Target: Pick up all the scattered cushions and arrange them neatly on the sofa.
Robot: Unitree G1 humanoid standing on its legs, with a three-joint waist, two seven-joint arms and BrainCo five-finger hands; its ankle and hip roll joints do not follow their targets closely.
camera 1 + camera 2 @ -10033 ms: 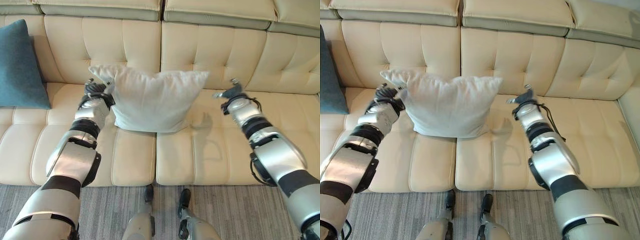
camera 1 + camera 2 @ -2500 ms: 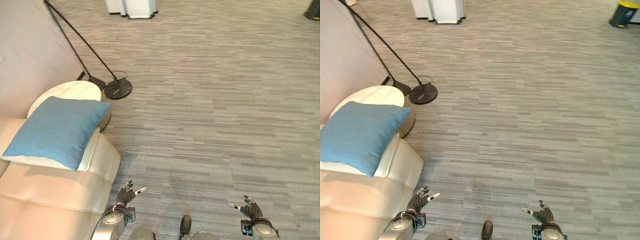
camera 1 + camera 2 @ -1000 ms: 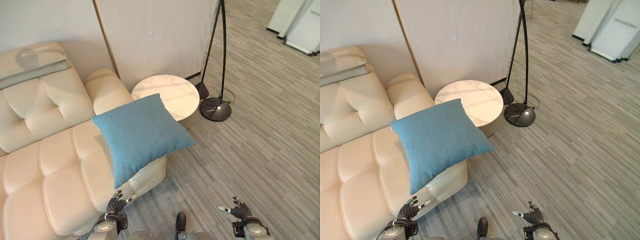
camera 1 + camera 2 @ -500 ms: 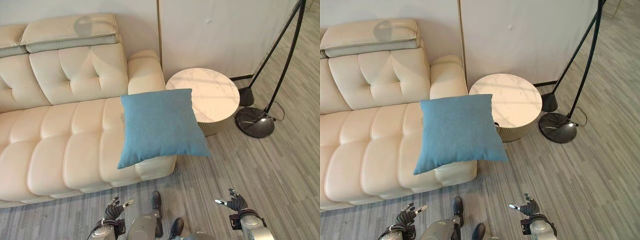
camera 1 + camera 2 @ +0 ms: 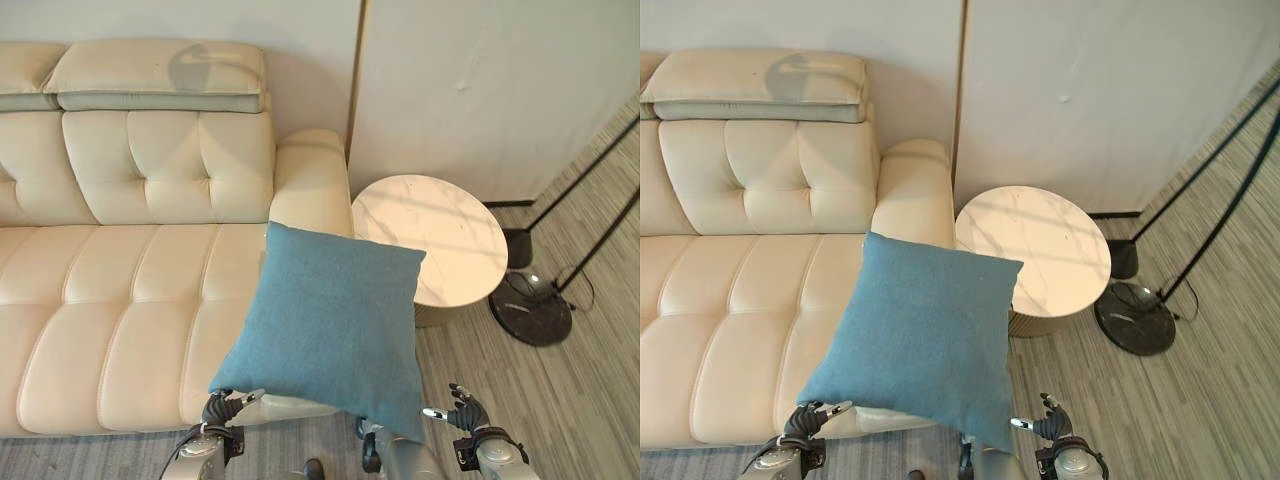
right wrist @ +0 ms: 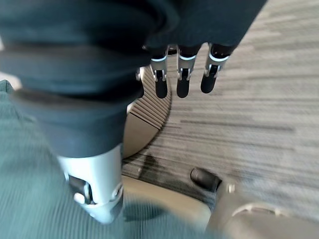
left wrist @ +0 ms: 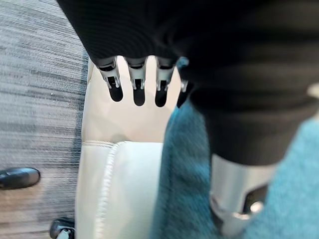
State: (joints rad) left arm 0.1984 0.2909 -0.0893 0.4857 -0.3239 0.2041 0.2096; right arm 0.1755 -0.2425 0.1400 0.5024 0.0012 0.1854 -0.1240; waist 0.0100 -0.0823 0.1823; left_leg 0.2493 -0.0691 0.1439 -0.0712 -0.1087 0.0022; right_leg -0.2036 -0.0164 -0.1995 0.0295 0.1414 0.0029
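Plain teal-blue square fabric cushion (image 5: 335, 325); cream tufted leather sofa (image 5: 130, 250) at nine o'clock. Round side table (image 5: 440, 240) at two o'clock, white marble-veined top, beige ribbed side. Grey streaked plank-patterned floor (image 5: 590, 400); black floor-lamp base (image 5: 530, 310) at three o'clock.

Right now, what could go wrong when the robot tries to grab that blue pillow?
The blue pillow lies on the sofa's end with one corner hanging out over the floor, so a nudge might tip it off. The round side table stands close beside it; a swinging arm could bump that. Both the left robot hand and right robot hand are open and hold nothing, so the grab could still miss.
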